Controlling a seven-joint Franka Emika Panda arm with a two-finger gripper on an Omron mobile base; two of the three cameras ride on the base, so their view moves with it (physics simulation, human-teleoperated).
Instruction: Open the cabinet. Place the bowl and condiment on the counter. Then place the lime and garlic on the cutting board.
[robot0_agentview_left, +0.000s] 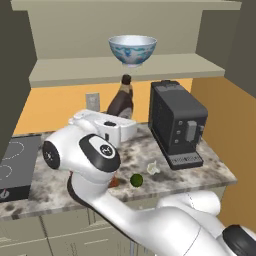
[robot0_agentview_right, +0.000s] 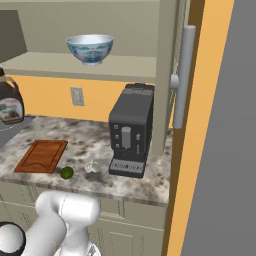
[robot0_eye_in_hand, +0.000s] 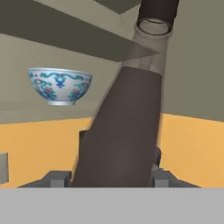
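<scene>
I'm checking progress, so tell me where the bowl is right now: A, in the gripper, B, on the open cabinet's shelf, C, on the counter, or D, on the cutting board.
B: the bowl sits on the cabinet shelf above the counter, while the gripper holds the bottle.

Glazed ceramic bowl (robot0_agentview_left: 132, 49); speckled polished stone counter (robot0_agentview_right: 95, 135); reddish wooden cutting board (robot0_agentview_right: 41, 155); dark glossy condiment (robot0_agentview_left: 121, 100) bottle

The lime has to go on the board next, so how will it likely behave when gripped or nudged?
The lime looks round and smooth, so a nudge would probably send it rolling. It lies near the counter front edge, so it could roll off. It looks small and firm, probably light, and might slip from jaws that close off-centre. The cutting board beside it is flat, so it may roll there too.
</scene>
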